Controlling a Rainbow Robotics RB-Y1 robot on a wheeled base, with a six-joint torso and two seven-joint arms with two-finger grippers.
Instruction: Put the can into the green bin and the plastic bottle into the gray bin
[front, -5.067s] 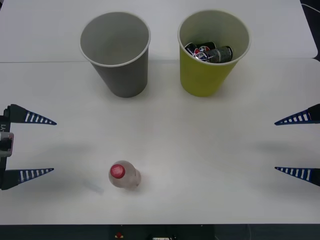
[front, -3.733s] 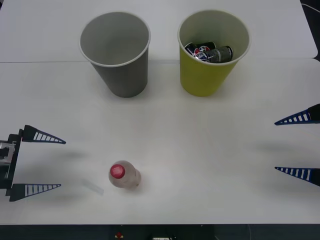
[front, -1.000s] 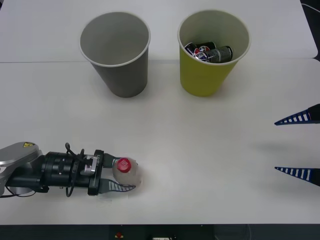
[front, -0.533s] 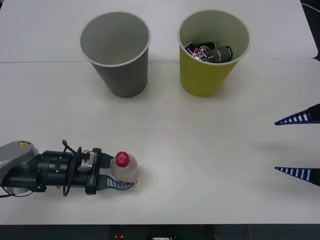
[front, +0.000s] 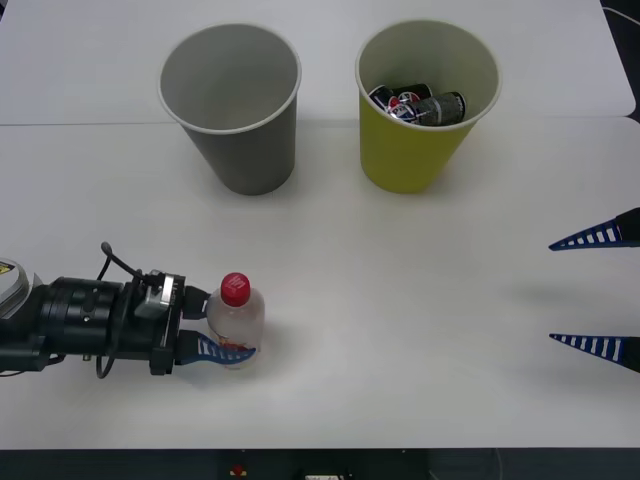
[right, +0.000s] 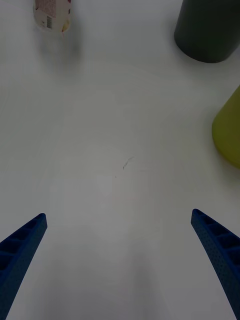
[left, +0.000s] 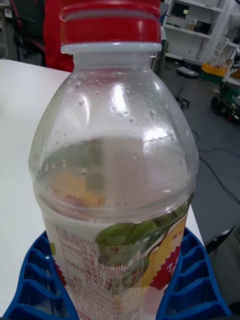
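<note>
The plastic bottle (front: 236, 318), clear with a red cap, is held upright just above the table's front left, and my left gripper (front: 215, 325) is shut on its lower body. Up close, its labelled body (left: 112, 220) sits between the blue fingers (left: 37, 280). At the back stand the gray bin (front: 232, 105), with nothing showing inside, and to its right the green bin (front: 424, 100), which holds dark cans (front: 420, 105). My right gripper (front: 597, 292) waits open at the right edge, with only bare table between its fingers (right: 215, 245). The right wrist view catches the bottle's base (right: 52, 14).
The white table (front: 400, 300) has open room between the bottle and the bins. A seam runs across it behind the bins. The gray bin's base (right: 207, 30) and the green bin's side (right: 229, 135) show in the right wrist view.
My left arm came in from the left edge and closed on the bottle. Over the last second the bottle has moved slightly left and away from the front edge. The right arm has stayed still.
</note>
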